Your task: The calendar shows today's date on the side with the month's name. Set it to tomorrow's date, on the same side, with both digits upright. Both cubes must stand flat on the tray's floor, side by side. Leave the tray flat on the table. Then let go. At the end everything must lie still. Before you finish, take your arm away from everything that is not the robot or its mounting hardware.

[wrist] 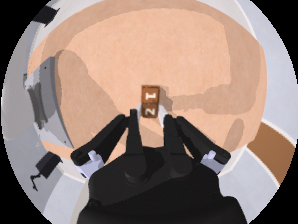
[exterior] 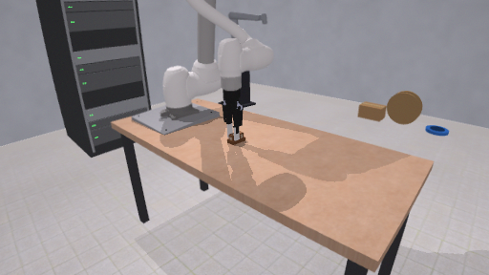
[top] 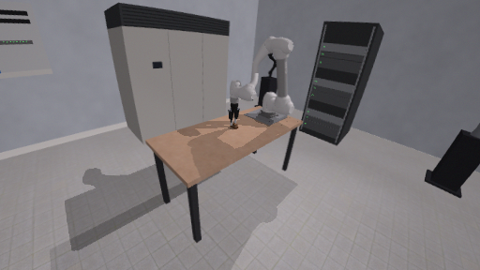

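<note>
Exterior view shows the long tan wooden desk (exterior: pixel 334 200) on black legs, with the white six-joint arm (exterior: pixel 210 72) bolted to a grey base plate (exterior: pixel 143 120) at its far left end. Most of the desk's surface stretches away to the right of the arm, and its long near edge and right end are open to the tiled floor. A tall black server rack (exterior: pixel 48 72) stands just behind the base-plate end, close to that corner of the desk. From the top view a large beige cabinet (top: pixel 141 84) with a black top band stands near the desk's other long side.

The black two-finger hand (exterior: pixel 234 130) points straight down near the base plate, well in from every desk edge. Its fingers are partly spread, set to either side of the small brown calendar tray with its cubes (exterior: pixel 236 138), which sits on the desk directly under the fingertips. Whether the pads touch the cubes I cannot tell; the hand grips nothing.

In the wrist view the tray (wrist: pixel 150 100) shows brown cube faces with the digits 1 and 2, but the month name cannot be read.
</note>
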